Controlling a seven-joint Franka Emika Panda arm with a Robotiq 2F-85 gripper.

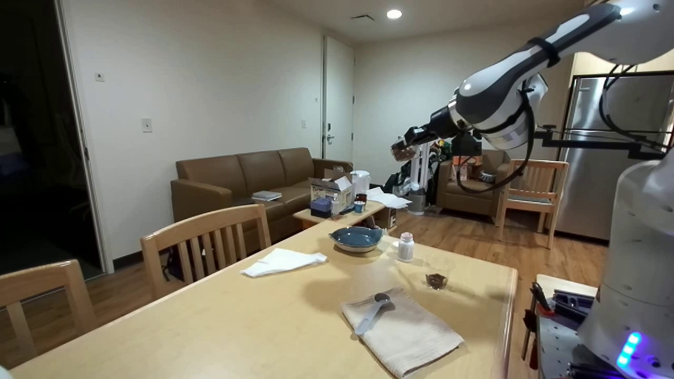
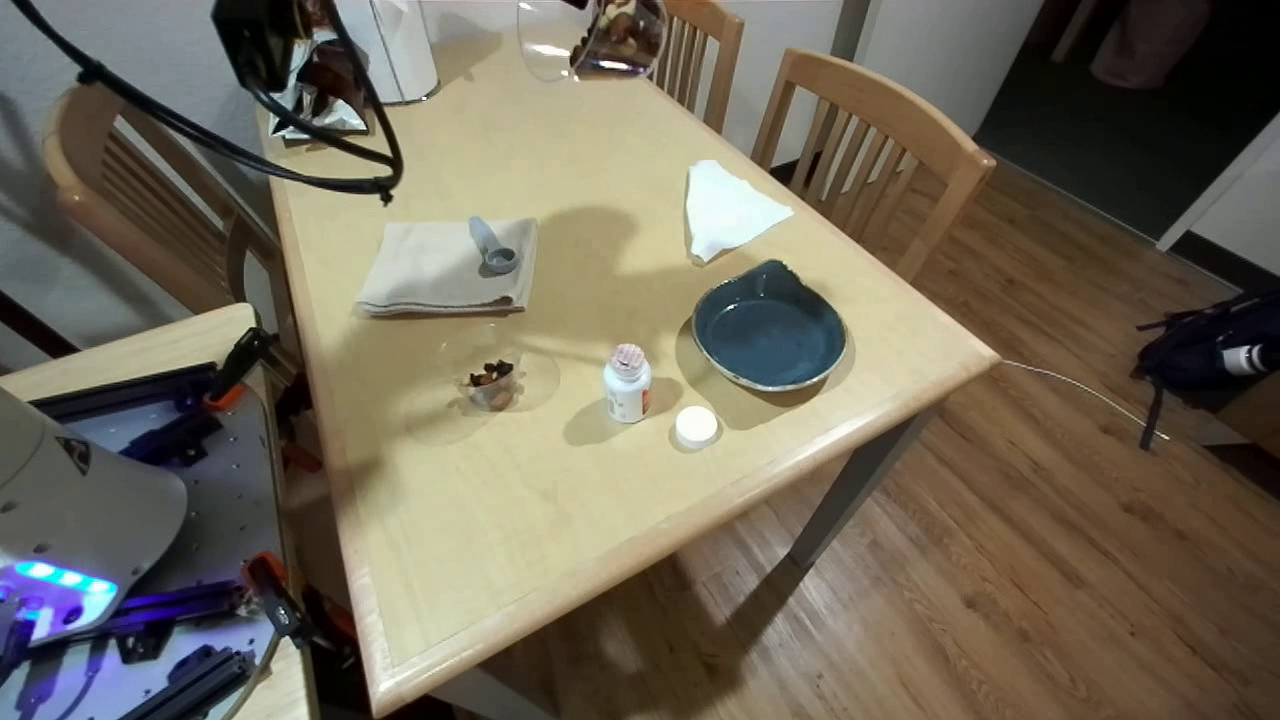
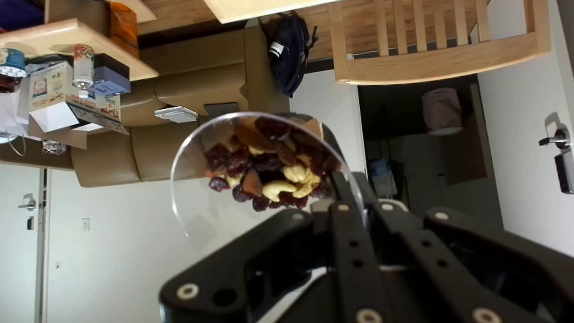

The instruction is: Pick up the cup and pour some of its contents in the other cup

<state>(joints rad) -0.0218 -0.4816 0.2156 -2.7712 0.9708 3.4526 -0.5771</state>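
A table (image 2: 540, 530) is filling the foreground. In an exterior view, the receiving cup (image 2: 480, 362) is standing near its left edge, apparently within reach; aloft, seen against its far edge, the claw (image 3: 353, 190) is pinching the tilted nut cup (image 2: 592, 52) by its wall, presumably sparing the mouth for pouring.

In an exterior view, the edge at twelve o'clock cuts the held cup (image 2: 600, 44); in the wrist view, at six, the pincer (image 3: 354, 193). The bottle (image 2: 627, 388) has print too small for reading.
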